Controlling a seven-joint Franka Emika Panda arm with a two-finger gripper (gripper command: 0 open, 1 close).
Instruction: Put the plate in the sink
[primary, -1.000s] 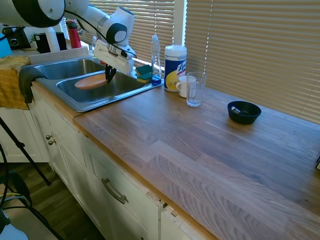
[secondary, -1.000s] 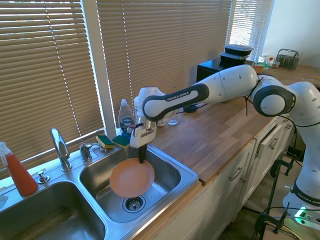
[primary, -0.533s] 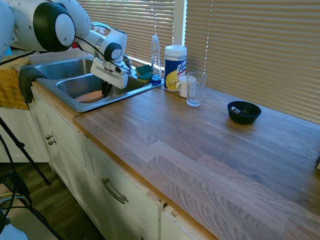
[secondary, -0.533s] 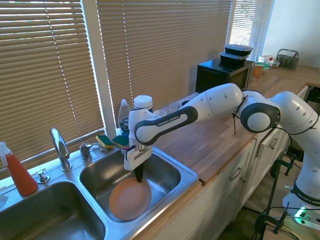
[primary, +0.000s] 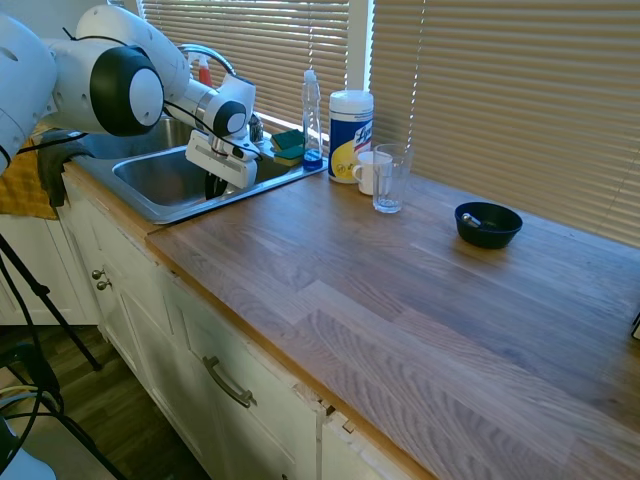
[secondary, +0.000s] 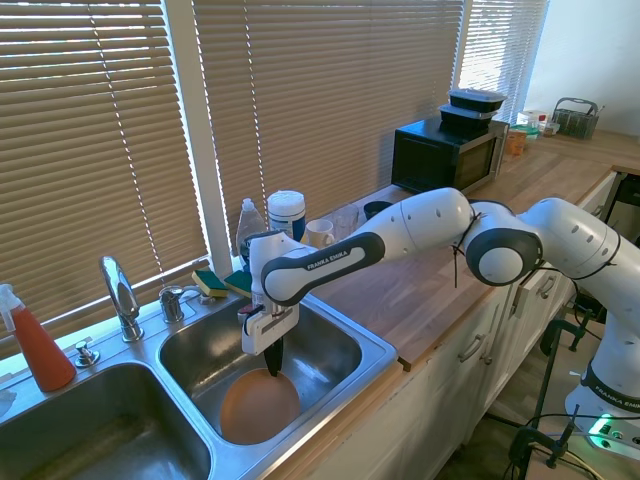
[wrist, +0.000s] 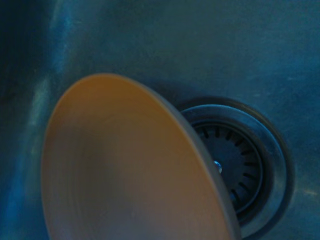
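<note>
You can see the fingers (secondary: 271, 361) closed on the upper rim of the plate (secondary: 259, 406), a smooth, round, salmon-orange disc held tilted low inside the right-hand basin of the sink (secondary: 341, 349), brushed stainless steel with a curved chrome faucet (secondary: 119, 293). In the wrist view the plate (wrist: 125, 165) partly covers the round slotted drain (wrist: 242, 167). The arm's forearm reads "FRANKA EMIKA". On the wood-grain table (primary: 420, 290) stand a clear glass (primary: 390, 177) and a dark bowl (primary: 488, 224).
</note>
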